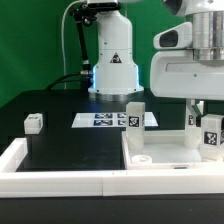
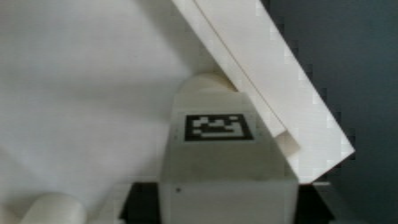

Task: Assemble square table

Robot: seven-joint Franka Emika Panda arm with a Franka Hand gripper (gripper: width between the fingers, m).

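One leg (image 1: pixel 211 135) clamped by the gripper (image 1: pixel 208 117) at the slab (image 1: pixel 175 152) edge, wall (image 1: pixel 60 180) lying close, open black surface (image 1: pixel 70 145) seen at the exterior view's left.

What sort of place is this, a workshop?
Probably a robotics lab test bench: a white robot arm behind a black table, a green backdrop, and the marker board with printed tags.
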